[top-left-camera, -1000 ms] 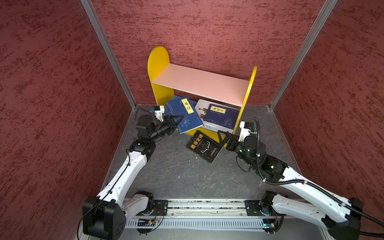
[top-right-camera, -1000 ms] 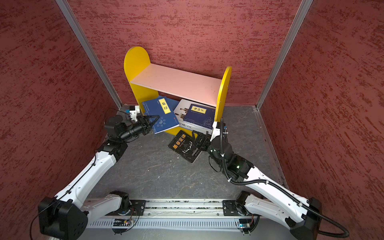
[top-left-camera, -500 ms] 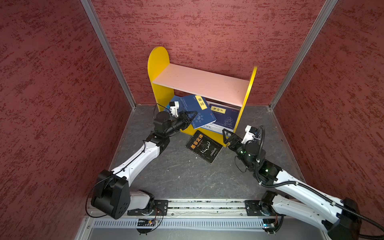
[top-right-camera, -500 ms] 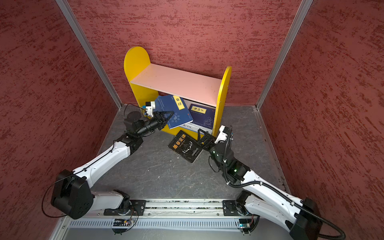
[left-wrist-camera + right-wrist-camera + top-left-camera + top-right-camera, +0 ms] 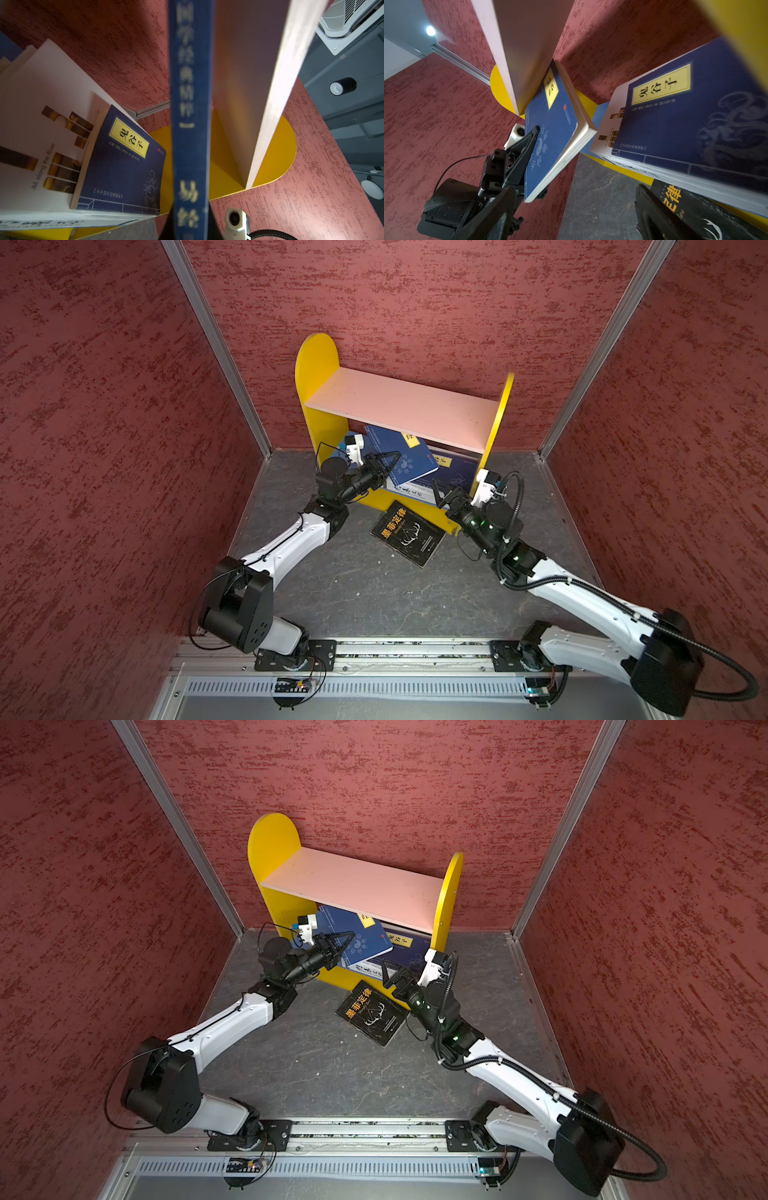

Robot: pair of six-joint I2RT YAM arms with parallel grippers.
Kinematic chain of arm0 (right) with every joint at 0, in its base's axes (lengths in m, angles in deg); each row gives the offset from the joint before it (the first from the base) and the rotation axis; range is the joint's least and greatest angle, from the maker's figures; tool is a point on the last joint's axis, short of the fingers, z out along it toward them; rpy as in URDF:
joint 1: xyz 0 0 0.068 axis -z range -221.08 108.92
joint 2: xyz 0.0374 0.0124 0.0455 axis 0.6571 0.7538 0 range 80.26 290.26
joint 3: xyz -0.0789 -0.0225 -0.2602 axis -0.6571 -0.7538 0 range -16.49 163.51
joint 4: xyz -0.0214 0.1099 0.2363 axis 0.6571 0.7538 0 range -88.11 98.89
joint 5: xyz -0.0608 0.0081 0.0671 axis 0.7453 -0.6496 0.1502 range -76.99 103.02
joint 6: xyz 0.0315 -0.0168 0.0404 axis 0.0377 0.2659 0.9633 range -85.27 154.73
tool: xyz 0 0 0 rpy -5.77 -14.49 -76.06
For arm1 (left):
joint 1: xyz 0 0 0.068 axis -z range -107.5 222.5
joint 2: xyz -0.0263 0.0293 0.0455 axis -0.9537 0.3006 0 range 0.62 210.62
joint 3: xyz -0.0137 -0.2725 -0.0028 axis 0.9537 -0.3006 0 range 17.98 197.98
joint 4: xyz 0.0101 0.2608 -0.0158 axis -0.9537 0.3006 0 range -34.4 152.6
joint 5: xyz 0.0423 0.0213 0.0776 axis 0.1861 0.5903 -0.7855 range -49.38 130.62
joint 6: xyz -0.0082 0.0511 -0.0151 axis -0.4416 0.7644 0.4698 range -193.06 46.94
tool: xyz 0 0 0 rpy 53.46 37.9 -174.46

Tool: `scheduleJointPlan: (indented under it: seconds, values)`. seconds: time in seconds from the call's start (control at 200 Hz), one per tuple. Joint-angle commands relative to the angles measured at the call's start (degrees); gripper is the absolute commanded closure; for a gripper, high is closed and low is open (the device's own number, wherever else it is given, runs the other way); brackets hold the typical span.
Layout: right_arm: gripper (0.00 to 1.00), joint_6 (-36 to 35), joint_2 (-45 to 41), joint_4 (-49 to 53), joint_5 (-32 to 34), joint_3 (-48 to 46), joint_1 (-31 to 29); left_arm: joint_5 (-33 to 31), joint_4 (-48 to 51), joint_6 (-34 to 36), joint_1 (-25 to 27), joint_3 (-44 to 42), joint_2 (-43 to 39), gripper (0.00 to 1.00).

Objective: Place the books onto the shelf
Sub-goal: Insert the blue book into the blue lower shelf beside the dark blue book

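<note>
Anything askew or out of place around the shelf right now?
Yes. The black book lies crooked on the floor before the shelf, not on it. The blue book in the left gripper is tilted, its top corner under the pink upper board.

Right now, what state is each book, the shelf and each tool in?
shelf: upright, pink board bare.
blue book: gripped, tilted, corner under the pink board.
navy book: flat on white books, under the pink board.
black book: lying on the table, outside the shelf.
left tool: shut on the blue book.
right tool: open, empty.
</note>
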State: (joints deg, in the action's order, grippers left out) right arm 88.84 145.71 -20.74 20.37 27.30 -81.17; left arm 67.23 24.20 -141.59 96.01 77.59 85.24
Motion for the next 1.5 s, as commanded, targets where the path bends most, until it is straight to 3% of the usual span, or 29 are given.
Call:
scheduleJointPlan:
  seconds: [0.0,0.271,0.561,0.747,1.042,1.187,1.363,1.493]
  values:
    - [0.11,1.5,2.0,-5.5,-8.0,2.6,1.3,1.7,-6.5,-1.7,0.3,2.1,1.1,1.0]
    - [0.19,3.4,7.7,-9.9,-15.2,5.9,3.5,2.0,-7.1,-2.5,0.9,2.6,2.3,1.0]
    - [0.45,6.8,13.0,-14.9,-18.2,8.3,4.8,1.5,-8.8,-3.7,1.8,2.5,2.7,1.0]
    - [0.64,8.7,12.8,-15.6,-16.8,7.2,5.5,1.2,-8.7,-3.8,2.3,2.0,2.4,1.0]
    - [0.84,11.3,12.7,-16.8,-15.5,5.8,6.4,1.2,-8.5,-4.1,2.6,1.9,2.3,0.91]
    - [0.91,11.9,12.7,-15.9,-15.9,5.9,7.0,1.4,-8.1,-4.0,2.7,1.6,2.1,0.77]
    - [0.94,11.8,10.5,-13.4,-17.7,4.7,8.6,1.6,-6.9,-4.2,2.1,0.4,0.8,0.46]
    - [0.95,11.4,7.0,-9.6,-21.8,3.4,11.0,4.5,-4.4,-4.1,-0.2,-1.1,-0.9,0.31]
